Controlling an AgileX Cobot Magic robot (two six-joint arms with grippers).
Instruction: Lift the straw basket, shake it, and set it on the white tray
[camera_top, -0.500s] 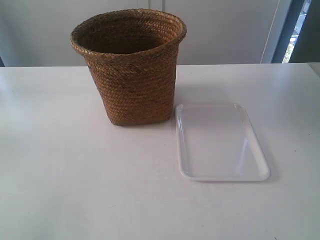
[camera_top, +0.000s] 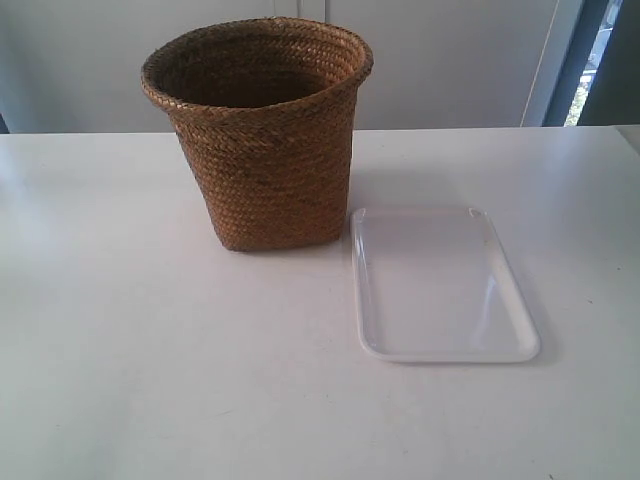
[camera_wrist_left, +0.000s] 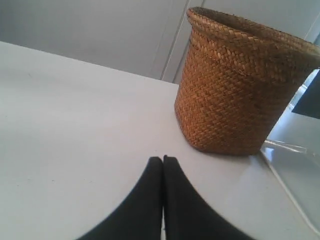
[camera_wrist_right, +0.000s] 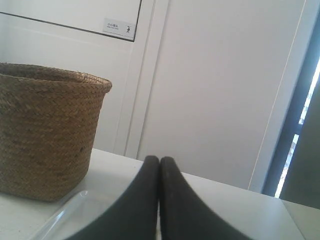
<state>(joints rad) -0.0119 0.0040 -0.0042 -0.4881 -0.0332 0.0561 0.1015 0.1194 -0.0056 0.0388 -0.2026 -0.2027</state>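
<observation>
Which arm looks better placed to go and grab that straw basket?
Probably the left. The left gripper, shut, faces the straw basket across bare table; the right gripper, also shut, has the edge of the white tray between it and the basket. Neither touches it.

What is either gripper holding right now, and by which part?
Nothing is held. The left gripper and right gripper are both shut on nothing, apart from the straw basket, which stands on the table beside the white tray.

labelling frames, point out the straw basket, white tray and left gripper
straw basket (camera_top: 265, 170), exterior view, front wall
white tray (camera_top: 440, 285), exterior view, bare floor
left gripper (camera_wrist_left: 162, 159), left wrist view, shut tips
</observation>
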